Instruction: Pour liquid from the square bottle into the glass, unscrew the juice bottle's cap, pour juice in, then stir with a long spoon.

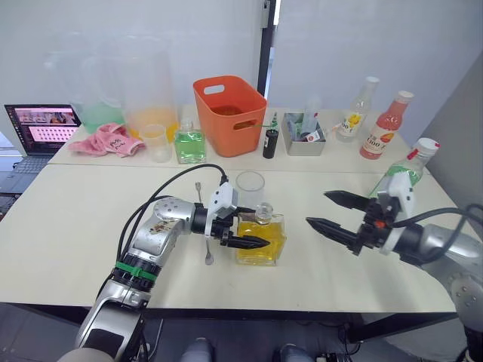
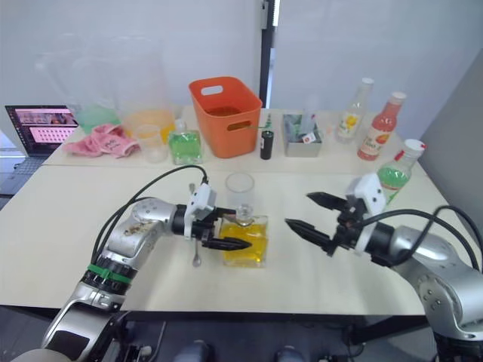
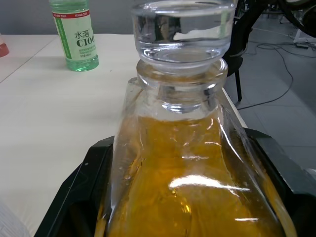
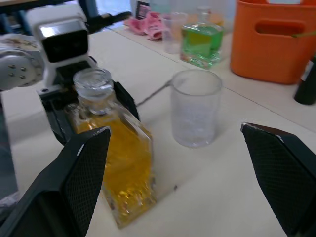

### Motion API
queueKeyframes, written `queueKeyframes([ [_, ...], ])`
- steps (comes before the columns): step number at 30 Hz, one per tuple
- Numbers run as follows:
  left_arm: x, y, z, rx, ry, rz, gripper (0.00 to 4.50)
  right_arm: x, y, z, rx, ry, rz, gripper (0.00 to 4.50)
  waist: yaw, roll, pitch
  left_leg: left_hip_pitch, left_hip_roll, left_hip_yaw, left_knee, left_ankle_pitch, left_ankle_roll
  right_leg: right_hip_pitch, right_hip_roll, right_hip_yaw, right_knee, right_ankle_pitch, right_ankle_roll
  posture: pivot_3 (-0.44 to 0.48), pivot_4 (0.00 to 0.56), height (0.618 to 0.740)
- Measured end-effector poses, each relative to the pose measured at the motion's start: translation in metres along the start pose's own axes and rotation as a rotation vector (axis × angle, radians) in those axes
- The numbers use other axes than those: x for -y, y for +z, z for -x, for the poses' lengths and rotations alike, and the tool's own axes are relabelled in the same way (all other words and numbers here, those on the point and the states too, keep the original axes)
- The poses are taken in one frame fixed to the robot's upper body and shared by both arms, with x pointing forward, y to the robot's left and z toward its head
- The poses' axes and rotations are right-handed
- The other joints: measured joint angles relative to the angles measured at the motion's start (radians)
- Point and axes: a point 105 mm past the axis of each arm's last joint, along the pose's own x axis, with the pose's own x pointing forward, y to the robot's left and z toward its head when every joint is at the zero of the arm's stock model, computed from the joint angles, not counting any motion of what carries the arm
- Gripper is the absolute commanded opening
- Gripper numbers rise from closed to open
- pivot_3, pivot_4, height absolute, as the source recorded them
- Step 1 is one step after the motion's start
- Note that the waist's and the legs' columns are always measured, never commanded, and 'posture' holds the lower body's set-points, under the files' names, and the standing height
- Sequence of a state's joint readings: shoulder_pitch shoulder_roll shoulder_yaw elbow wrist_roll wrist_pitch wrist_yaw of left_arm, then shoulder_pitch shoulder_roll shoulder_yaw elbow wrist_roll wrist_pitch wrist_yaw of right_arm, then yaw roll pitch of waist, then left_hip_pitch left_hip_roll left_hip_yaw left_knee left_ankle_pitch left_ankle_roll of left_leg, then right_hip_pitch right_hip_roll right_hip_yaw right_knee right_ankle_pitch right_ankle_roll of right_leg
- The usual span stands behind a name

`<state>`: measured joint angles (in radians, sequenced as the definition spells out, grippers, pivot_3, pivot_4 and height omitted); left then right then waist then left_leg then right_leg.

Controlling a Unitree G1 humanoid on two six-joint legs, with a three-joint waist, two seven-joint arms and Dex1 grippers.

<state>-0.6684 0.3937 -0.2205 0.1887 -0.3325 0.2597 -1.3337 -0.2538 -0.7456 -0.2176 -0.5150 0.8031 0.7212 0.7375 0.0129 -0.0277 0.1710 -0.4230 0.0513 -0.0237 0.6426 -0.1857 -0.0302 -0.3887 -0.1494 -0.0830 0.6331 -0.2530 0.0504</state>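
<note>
The square bottle (image 1: pixel 261 238) sits near the front-middle of the white table (image 1: pixel 68 219), filled with amber liquid and capped by a clear glass stopper (image 3: pixel 181 30), and it looks tipped a little in the right wrist view. The left gripper (image 1: pixel 243 226) has it: one black finger on each flat side of the bottle, pinching it across the body, as the left wrist view makes plain with glass pressed against both pads. Just behind the bottle stands the empty glass (image 1: pixel 250 189), upright, close to the bottle but whether they touch is hard to tell. The long spoon (image 1: pixel 204 226) lies flat on the table beside the left wrist, partly hidden under it. Over to the right, the right gripper (image 1: pixel 333 213) hovers above the table with its two fingers spread wide, gripping nothing, pointed toward the bottle and glass yet apart from both. Near the table's right edge, behind that arm, stands a green bottle with a white cap (image 1: pixel 407 169). Along the back table there is an orange basket (image 1: pixel 229 115), a green-filled square bottle (image 1: pixel 190 143), a small plastic cup (image 1: pixel 157 142), a pink cloth (image 1: pixel 110 139), a red juice bottle (image 1: pixel 383 126), and a laptop (image 1: pixel 42 128) at far left.
</note>
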Motion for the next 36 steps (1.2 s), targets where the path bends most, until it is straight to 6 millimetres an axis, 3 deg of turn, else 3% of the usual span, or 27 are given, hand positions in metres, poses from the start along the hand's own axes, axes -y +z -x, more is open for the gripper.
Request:
queueKeyframes([
  [5,0.001,0.0,-0.002,-0.004,-0.013,-0.023,2.81,-0.019,0.017,-0.04,0.042,0.115,0.005,4.5,0.002,0.0,0.0,-0.001,0.0,0.0,0.0,0.0,0.0,0.0,0.0,0.001,0.001,0.0,0.0,0.0,0.15,0.739],
  [15,0.002,0.0,-0.002,-0.012,-0.018,-0.038,2.81,-0.034,0.008,-0.052,0.01,0.2,-0.03,4.5,0.001,0.0,0.0,-0.001,-0.002,0.0,0.0,0.0,0.001,0.0,0.001,0.006,0.001,0.0,0.001,0.0,0.15,0.739],
  [18,0.002,0.0,-0.002,-0.012,-0.018,-0.038,2.81,-0.036,0.007,-0.053,0.006,0.209,-0.032,3.73,0.001,0.0,0.0,-0.001,-0.002,0.0,0.0,0.0,0.001,0.0,0.002,0.006,0.001,0.0,0.001,0.0,0.15,0.739],
  [26,0.002,-0.001,-0.001,-0.015,-0.019,-0.04,2.81,-0.036,0.007,-0.055,0.01,0.209,-0.032,1.09,0.0,0.0,0.0,-0.001,-0.002,0.0,0.0,0.0,0.001,0.0,0.002,0.006,0.001,0.0,0.001,0.0,0.15,0.739],
  [36,0.002,-0.001,-0.001,-0.014,-0.018,-0.04,2.81,-0.035,0.008,-0.055,0.012,0.198,-0.033,1.03,0.0,0.0,0.0,-0.001,-0.002,0.0,0.0,0.0,0.001,-0.001,0.002,0.006,0.001,0.0,0.001,0.0,0.15,0.739],
])
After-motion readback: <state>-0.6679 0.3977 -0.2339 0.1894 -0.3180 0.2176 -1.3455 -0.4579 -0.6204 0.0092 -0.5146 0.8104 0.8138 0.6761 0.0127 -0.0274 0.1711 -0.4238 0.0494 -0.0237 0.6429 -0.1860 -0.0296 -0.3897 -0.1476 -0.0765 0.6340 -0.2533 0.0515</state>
